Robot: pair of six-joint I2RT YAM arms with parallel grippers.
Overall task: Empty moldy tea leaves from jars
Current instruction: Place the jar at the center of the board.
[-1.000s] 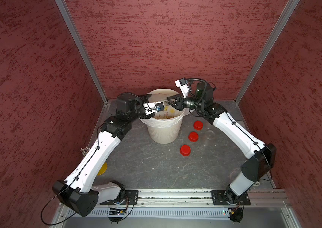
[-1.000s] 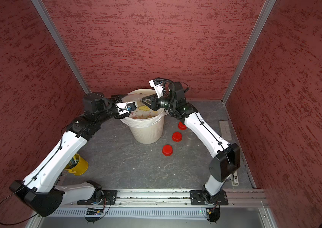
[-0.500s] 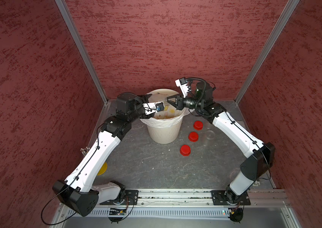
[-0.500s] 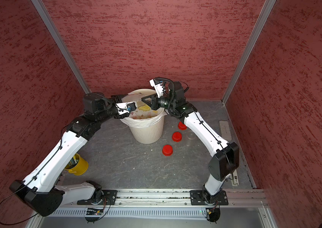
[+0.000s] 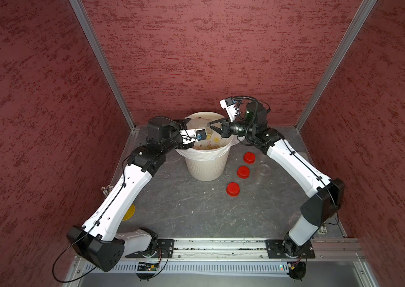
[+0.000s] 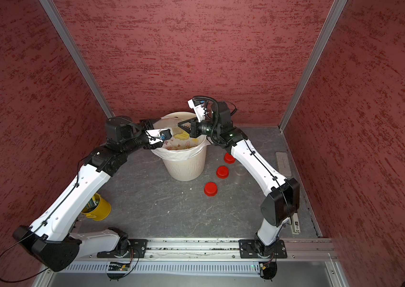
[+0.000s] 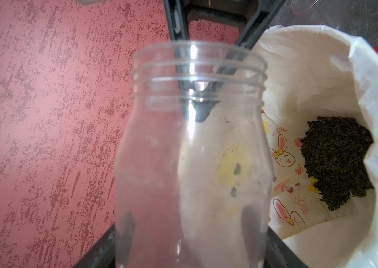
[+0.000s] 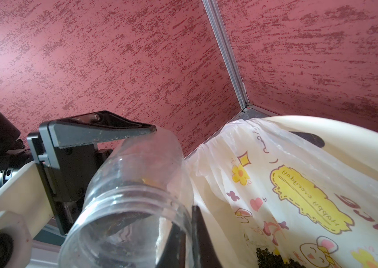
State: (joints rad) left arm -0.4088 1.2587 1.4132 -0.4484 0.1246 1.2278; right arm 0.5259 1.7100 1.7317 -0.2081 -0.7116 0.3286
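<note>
ok so the jar (image 7: 190,185) is hanging on its side right over the bin (image 5: 206,169), lid off, mouth toward the right arm. looks pretty much empty, maybe a few dark specks stuck inside, can't tell for sure. the left claw (image 8: 145,172) is clamped round the jar's body, one finger (image 8: 104,132) across the top. the right claw (image 7: 196,112) is closed, and afaict it's pinching the thin wall at the jar's mouth, one side in and one out. the tea leaves (image 7: 336,160) are piled in the bag (image 8: 276,185) lining the bin.

what could go wrong imo:
- if this is a handoff, that rim pinch is sketchy. smooth plastic, tiny contact, and the jar's weight sits off to one side. once the left claw lets go, the jar prob swings down or slips straight into the bin w/ the leaves.
- both claws pulling at once could squash or twist the jar, or pop it out.
- dipping lower could snag the bag and drag it off the rim.

fwiw the spare jar (image 5: 262,171) and three red lids (image 5: 243,172) sit on the worktop (image 5: 184,203) near the right arm, so a wide swing back could knock them.
</note>
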